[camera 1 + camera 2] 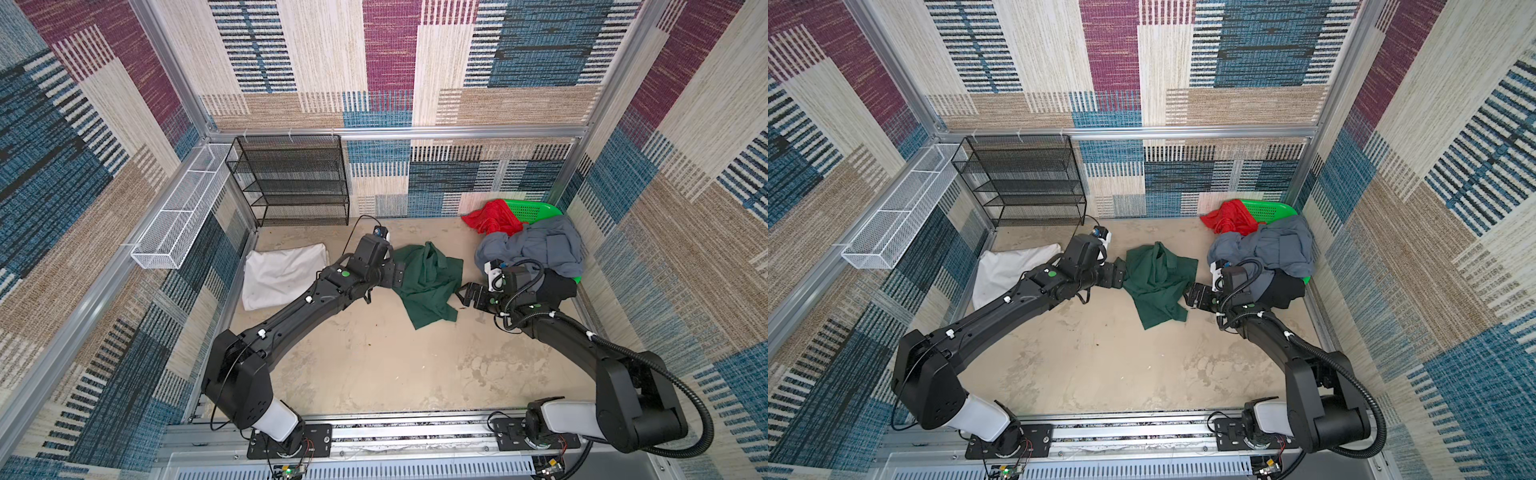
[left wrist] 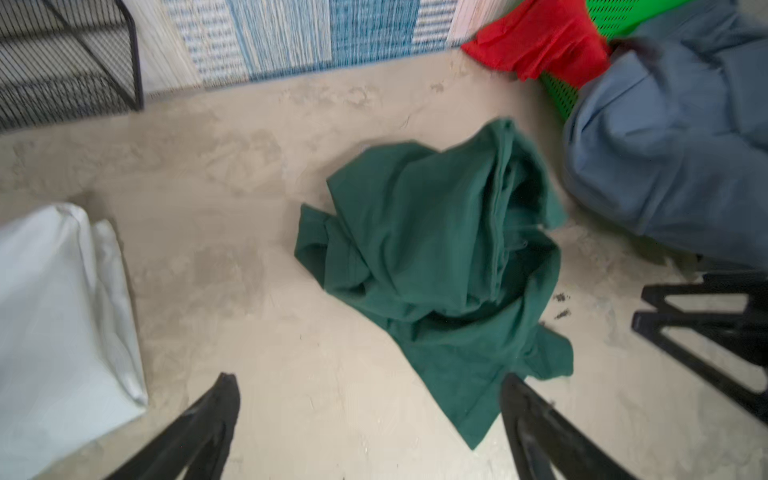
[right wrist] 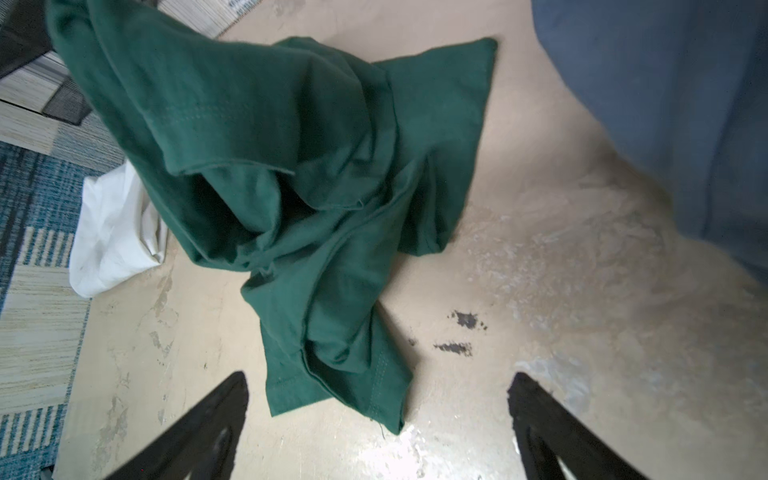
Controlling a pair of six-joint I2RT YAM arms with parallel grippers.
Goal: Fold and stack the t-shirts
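A dark green t-shirt (image 1: 428, 282) (image 1: 1156, 282) lies crumpled mid-table. My left gripper (image 1: 398, 277) (image 2: 368, 380) hovers at its left edge, open and empty; a corner of the shirt (image 2: 436, 257) lies beside one finger. From the right, my right gripper (image 1: 463, 293) (image 3: 379, 378) faces the shirt (image 3: 291, 187), open, with a hem corner on the table ahead of its jaws. A folded white t-shirt (image 1: 282, 274) (image 2: 54, 311) rests at the left. Grey-blue (image 1: 536, 245), red (image 1: 492, 218) and black (image 1: 559, 286) t-shirts are heaped at the back right.
The heap sits on a bright green perforated basket (image 1: 536, 208) in the back right corner. A black mesh rack (image 1: 291, 183) stands against the back wall. A white wire basket (image 1: 183, 216) hangs on the left wall. Bare tabletop (image 1: 374, 365) stretches towards the front.
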